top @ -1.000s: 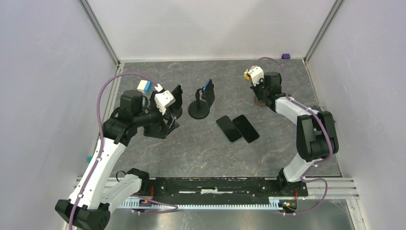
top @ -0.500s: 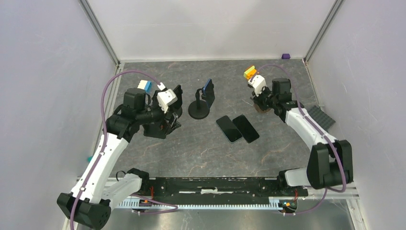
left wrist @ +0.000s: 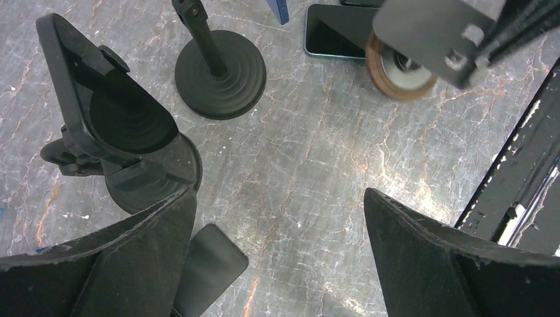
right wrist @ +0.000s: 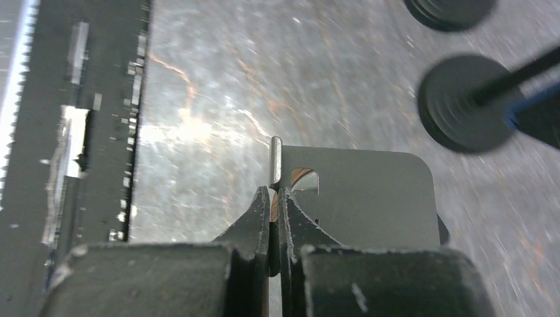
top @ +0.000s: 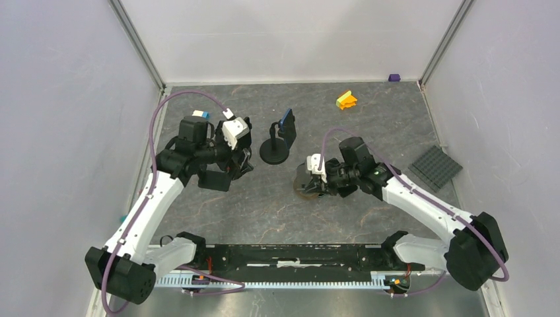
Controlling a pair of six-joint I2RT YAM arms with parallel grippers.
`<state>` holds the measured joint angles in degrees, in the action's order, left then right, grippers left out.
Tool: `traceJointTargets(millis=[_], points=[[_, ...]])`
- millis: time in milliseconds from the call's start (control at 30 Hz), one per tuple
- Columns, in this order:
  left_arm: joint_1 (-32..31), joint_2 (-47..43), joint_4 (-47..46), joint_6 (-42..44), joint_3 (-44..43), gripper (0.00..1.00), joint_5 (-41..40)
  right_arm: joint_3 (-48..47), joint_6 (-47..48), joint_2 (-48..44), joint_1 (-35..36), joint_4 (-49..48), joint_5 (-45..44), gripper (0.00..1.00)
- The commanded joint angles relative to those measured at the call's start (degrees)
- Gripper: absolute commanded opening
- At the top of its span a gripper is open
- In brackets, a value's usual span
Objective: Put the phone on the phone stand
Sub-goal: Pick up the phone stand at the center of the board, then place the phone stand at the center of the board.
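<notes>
Right end effector (right wrist: 274, 197) clamped on the phone stand (right wrist: 370, 198) — phone (left wrist: 335, 32) flat just beside it.

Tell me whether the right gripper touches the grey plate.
Touching. The right wrist view shows the right gripper with its jaws shut on the near edge of the grey plate.

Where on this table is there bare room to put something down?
Barest: the near strip along the black rail, and the far-right stretch between the yellow block and the grey mat. Crowded: the middle, where the black stand, the open left fingers and the right fingers, shut on a brown-based stand, cluster.
</notes>
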<state>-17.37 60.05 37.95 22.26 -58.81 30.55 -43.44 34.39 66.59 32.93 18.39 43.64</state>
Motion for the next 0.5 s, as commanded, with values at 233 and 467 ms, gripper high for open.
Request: traceJointTargets(millis=[233, 467], points=[[0.0, 1.9, -0.4, 3.6, 1.9, 1.0, 7.5, -1.1, -3.5, 7.6, 13.0, -14.9, 11.0, 0.0], [-0.2, 5.9, -3.2, 1.2, 7.8, 1.0, 14.5, -1.1, 1.3, 13.5, 16.4, -16.1, 6.8, 0.0]])
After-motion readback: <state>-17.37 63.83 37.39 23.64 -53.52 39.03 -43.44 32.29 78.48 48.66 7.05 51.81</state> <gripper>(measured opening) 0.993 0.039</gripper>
